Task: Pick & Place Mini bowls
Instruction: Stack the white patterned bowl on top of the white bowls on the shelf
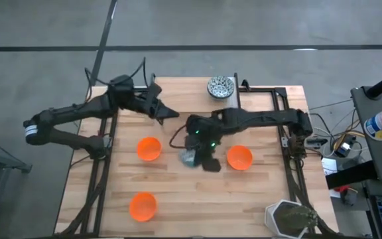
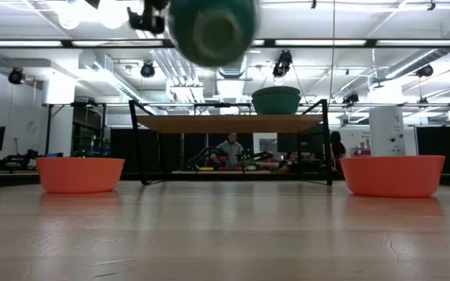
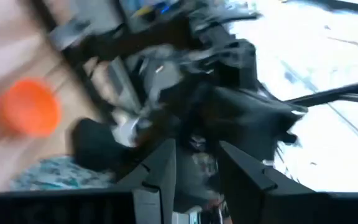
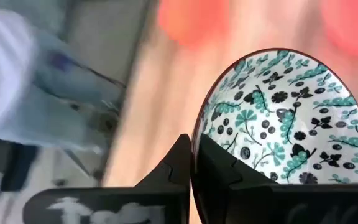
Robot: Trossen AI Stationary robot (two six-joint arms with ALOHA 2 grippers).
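Observation:
My right gripper [image 1: 201,159] is over the table's middle, shut on a patterned mini bowl [image 1: 189,158]. The bowl is white inside with teal and black flowers [image 4: 284,118]. In the low view it hangs high in the air [image 2: 212,27]. Three orange mini bowls stand on the table, at the left middle [image 1: 149,148], the right middle [image 1: 239,158] and the near left [image 1: 142,206]. Another patterned bowl [image 1: 221,86] stands at the far edge. My left gripper [image 1: 166,113] hovers open and empty, left of and beyond the held bowl. My right gripper pinches the patterned bowl's rim [image 4: 196,138], one finger [image 4: 219,167] inside the bowl and the other [image 4: 176,163] outside its wall. The bowl is lifted clear of the table and tipped, its teal underside [image 2: 212,31] facing the near edge.
A white hexagonal plant pot [image 1: 287,218] stands at the near right corner. Dark frame rails [image 1: 101,166] run along the table's left and right sides. Bare wood [image 1: 204,206] lies at the near middle. A person [image 2: 230,150] shows in the room beyond.

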